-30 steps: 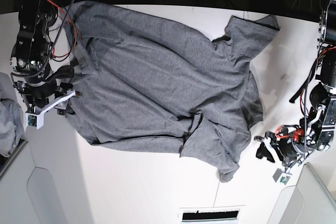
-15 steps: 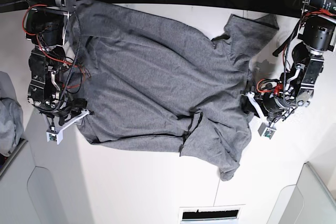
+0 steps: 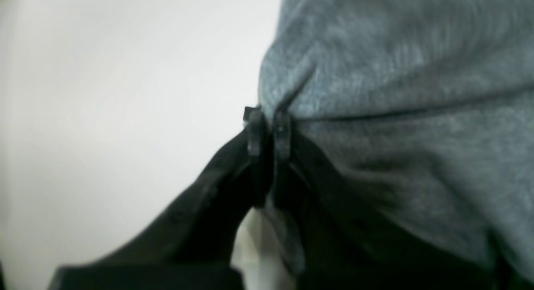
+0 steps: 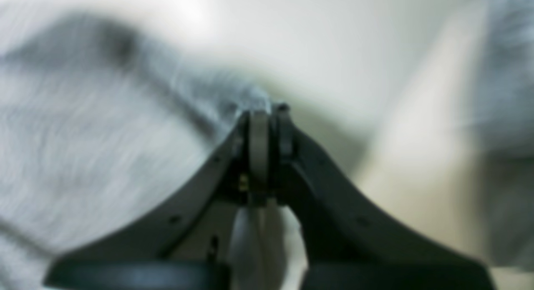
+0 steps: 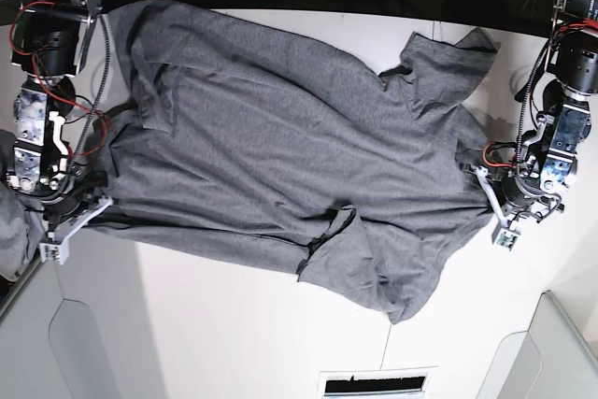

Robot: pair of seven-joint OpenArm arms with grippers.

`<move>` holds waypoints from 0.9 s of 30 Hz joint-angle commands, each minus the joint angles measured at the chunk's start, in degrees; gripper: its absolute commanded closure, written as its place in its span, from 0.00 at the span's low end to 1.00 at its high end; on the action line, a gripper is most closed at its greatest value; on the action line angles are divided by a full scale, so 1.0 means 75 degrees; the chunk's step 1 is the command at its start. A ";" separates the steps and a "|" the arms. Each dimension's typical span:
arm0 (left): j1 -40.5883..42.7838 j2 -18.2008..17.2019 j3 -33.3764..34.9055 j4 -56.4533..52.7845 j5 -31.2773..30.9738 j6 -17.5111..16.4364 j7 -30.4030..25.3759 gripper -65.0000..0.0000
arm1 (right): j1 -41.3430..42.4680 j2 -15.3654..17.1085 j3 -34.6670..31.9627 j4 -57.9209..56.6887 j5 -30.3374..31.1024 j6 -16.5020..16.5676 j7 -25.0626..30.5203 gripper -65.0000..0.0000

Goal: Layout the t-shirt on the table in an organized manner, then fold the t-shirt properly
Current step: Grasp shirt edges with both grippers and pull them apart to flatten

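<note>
Apparently bluish heap (image 5: pixel 11 231) beside t-shirt (image 5: pixel 280 147).

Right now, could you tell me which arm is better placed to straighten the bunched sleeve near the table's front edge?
Probably the left: its hand grips the t-shirt edge on that sleeve's side. The right hand pinches the far hem.

T-shirt (image 5: pixel 280 147): heathered grey knit cloth, matt. Table (image 5: pixel 234 324): smooth white, slight sheen.

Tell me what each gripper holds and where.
Left gripper pinches the t-shirt at one side edge; right gripper pinches its opposite edge.
</note>
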 commanded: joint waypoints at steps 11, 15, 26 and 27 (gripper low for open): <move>-0.0338 -0.0434 -0.0052 0.0326 -0.0329 0.0035 0.0251 0.56 | 0.0204 0.0449 0.0026 0.0280 0.0825 -0.0090 -0.0530 0.49; -0.0323 -0.0632 -0.0052 0.1058 -0.0755 -0.0189 0.0714 0.56 | 0.0000 0.0393 0.0029 0.0647 0.1151 -0.0087 -0.1055 0.49; 0.0898 -0.1445 -0.0216 0.2594 -0.2066 -0.1052 0.1148 0.56 | -0.2562 -0.0242 0.0090 0.3421 0.1606 -0.0105 -0.1617 0.49; 0.1081 -0.1425 -0.0335 0.2594 -0.2066 -0.1046 0.1107 0.56 | -0.2766 -0.0350 0.0154 0.3418 0.1515 -0.0242 -0.1492 0.49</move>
